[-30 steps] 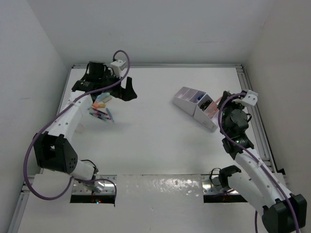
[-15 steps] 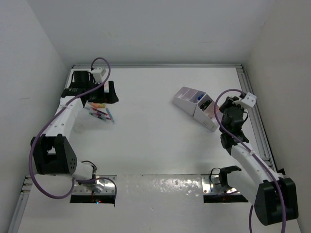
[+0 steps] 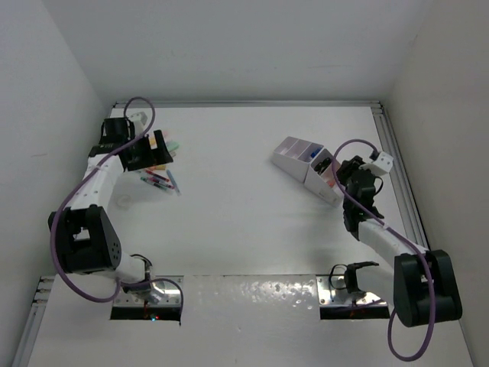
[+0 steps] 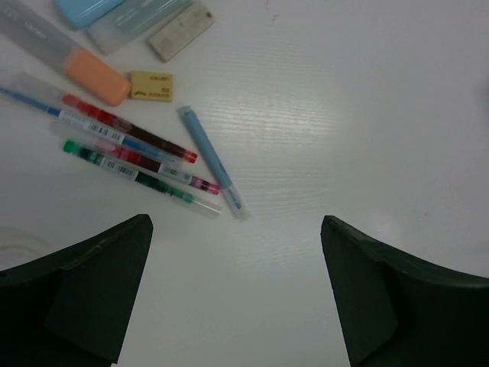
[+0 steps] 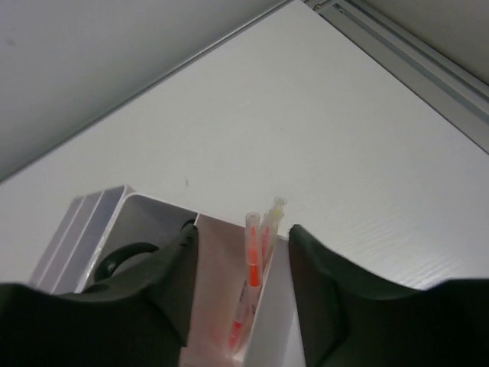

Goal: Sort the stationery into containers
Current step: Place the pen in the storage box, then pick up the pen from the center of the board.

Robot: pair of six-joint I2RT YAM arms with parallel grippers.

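Loose stationery lies on the table under my left gripper [image 4: 235,222], which is open and holds nothing: an orange highlighter [image 4: 95,76], a blue highlighter [image 4: 84,8], a red pen [image 4: 130,130], a green pen [image 4: 130,172] and a light blue pen [image 4: 210,160]. In the top view this pile [image 3: 160,180] sits at the left. The white and lilac organiser [image 3: 299,159] stands at the right. My right gripper [image 5: 243,233] is open over its end compartment, its fingers on either side of an orange pen [image 5: 250,267] and a yellow one [image 5: 271,218] leaning inside, touching neither.
A yellow eraser [image 4: 150,86] and a grey one [image 4: 181,30] lie beside the highlighters. A black scissors handle [image 5: 122,256] shows in the neighbouring compartment. A metal rail [image 3: 397,168] runs along the table's right edge, well to the right of the organiser.
My left arm has swung left and down over the stationery pile. My right arm has leaned forward and down over the organiser's near end.
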